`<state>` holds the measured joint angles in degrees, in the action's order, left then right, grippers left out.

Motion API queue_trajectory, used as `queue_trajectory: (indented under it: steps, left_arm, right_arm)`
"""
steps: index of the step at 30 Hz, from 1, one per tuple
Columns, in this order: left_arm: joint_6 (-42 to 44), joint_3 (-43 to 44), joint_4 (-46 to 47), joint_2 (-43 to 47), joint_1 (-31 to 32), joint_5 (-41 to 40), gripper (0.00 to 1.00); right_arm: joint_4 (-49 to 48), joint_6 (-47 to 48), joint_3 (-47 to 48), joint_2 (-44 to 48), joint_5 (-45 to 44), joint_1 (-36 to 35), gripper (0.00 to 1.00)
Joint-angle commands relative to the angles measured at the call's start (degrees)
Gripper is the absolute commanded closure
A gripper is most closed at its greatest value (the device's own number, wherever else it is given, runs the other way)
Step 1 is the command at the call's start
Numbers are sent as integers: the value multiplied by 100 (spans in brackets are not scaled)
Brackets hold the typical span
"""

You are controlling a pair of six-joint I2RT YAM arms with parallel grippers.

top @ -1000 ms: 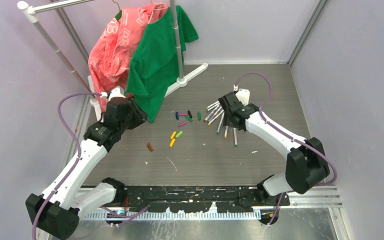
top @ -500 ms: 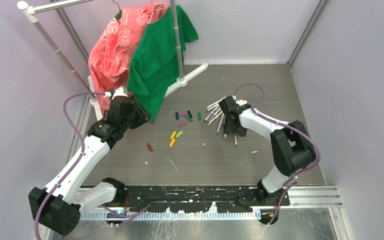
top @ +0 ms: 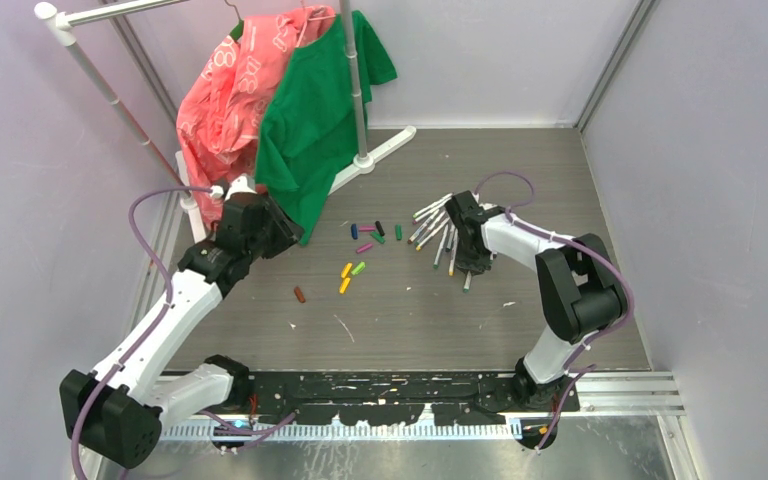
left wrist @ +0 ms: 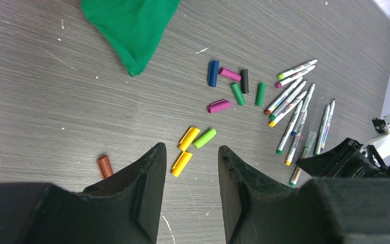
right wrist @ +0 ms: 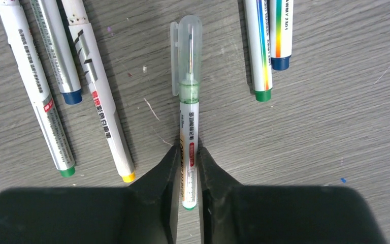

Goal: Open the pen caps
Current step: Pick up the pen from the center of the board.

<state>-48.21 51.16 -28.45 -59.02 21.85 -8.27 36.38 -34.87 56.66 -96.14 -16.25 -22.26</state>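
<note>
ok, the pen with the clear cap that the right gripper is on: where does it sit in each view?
Top external: clear-capped pen, right of centre, only its end shows below the right gripper.
Left wrist: far right, lowest of the pens, beside the black gripper.
Right wrist: dead centre, cap pointing away, barrel between the fingers.
Shared landmark: the right gripper, closed on this pen's barrel.

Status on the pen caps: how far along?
Mostly done: ten coloured caps lie loose beside the fanned pens. In hand: right gripper shut on the clear-capped pen, cap still on. Idle: left gripper, open. Remaining: pull that cap.
</note>
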Motion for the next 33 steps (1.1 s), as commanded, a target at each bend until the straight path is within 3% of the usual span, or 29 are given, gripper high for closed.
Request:
queue_trajectory:
  steps: [1,6,14,24,33]
  left_arm:
    - [-159,11,367,-24,-23,41,57]
    - [-279,20,361,-159,-23,369,54]
    - [-589,97,475,-545,-21,1328,37]
    - [-917,38,1149,-1130,72,2446,34]
    - [-1069,137,1512,-1613,574,2519,35]
  right_arm:
    - [103,-272,-199,88,178,23,86]
    - [196,-422,-435,352,175,20,98]
    - [447,-189,-419,1357,493,3,99]
    - [611,557,-64,2301,2438,-275,99]
    - [336,798,293,2140,2959,-1393,99]
